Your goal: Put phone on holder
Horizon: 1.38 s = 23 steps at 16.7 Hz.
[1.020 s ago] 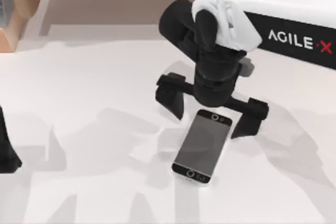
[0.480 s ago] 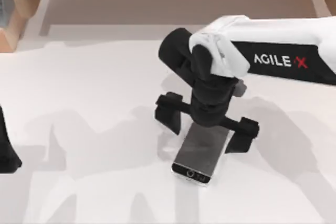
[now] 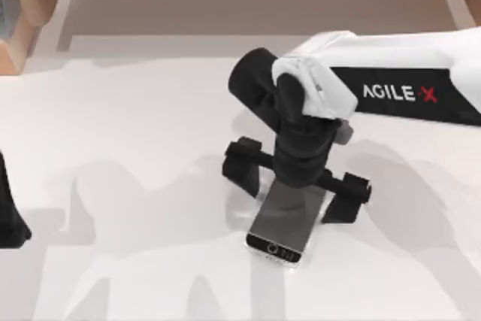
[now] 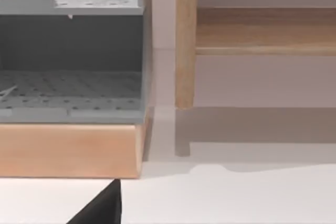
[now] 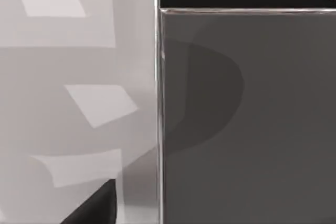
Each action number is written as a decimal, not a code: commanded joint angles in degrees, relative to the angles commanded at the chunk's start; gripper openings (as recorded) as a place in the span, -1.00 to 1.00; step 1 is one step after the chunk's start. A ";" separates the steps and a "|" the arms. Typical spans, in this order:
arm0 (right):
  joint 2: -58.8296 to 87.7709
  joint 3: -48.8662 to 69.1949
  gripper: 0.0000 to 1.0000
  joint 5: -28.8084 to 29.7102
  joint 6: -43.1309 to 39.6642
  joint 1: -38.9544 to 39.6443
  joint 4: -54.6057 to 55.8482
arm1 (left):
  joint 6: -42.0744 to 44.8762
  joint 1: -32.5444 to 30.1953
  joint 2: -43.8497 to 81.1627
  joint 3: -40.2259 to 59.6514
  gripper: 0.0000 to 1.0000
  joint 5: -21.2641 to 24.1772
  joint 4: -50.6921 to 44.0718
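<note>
The right gripper point(image 3: 298, 188) is hovering over the smartphone point(image 3: 284, 225) – fingers spread wide, straddling it. The left gripper point(image 3: 9, 216) is sitting parked at nine o'clock – its spread I cannot tell.

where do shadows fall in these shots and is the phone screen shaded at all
Top view: soft grey shadows spread over the white table around the right gripper, which straddles the phone with fingers apart. Right wrist view: a rounded darker shadow crosses the grey screen, with angular light patches on the table beside it. The left gripper sits at the table's left edge.
</note>
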 joint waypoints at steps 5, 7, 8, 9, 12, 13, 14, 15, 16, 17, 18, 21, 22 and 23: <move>0.00 0.00 0.10 0.00 0.00 0.00 0.00 | 0.00 0.00 0.00 0.00 1.00 0.00 0.00; 0.00 0.00 -0.21 0.00 0.00 0.00 0.00 | 0.00 0.00 0.00 0.00 1.00 0.00 0.00; 0.00 0.00 -0.36 0.00 0.00 0.00 0.00 | 0.00 0.00 0.00 0.00 1.00 0.00 0.00; 0.00 0.00 -0.51 0.00 0.00 0.00 0.00 | 0.00 0.00 0.00 0.00 1.00 0.00 0.00; 0.00 0.00 -0.96 0.00 0.00 0.00 0.00 | 0.00 0.00 0.00 0.00 1.00 0.00 0.00; 0.00 0.00 -1.00 0.00 0.00 0.00 0.00 | 0.00 0.00 0.00 0.00 1.00 0.00 0.00; 0.00 0.00 -1.00 0.00 0.00 0.00 0.00 | 0.00 0.00 0.00 0.00 1.00 0.00 0.00; 0.00 0.00 -1.00 0.00 0.00 0.00 0.00 | 0.00 0.00 0.00 0.00 1.00 0.00 0.00; 0.00 0.00 -1.00 0.00 0.00 0.00 0.00 | 0.00 0.00 0.00 0.00 1.00 0.00 0.00; 0.00 0.00 -1.00 0.00 0.00 0.00 0.00 | 0.00 0.00 0.00 0.00 1.00 0.00 0.00; 0.00 0.00 -1.00 0.00 0.00 0.00 0.00 | 0.00 0.00 0.00 0.00 1.00 0.00 0.00; -2.12 0.33 -1.00 0.76 -0.59 -0.20 -1.85 | 0.00 0.00 0.00 0.00 1.00 0.00 0.00; -2.19 0.45 -1.00 0.76 -0.57 -0.21 -2.04 | 0.00 0.00 0.00 0.00 1.00 0.00 0.00; -2.41 0.79 -1.00 0.75 -0.57 -0.19 -2.58 | 0.00 0.00 0.00 0.00 1.00 0.00 0.00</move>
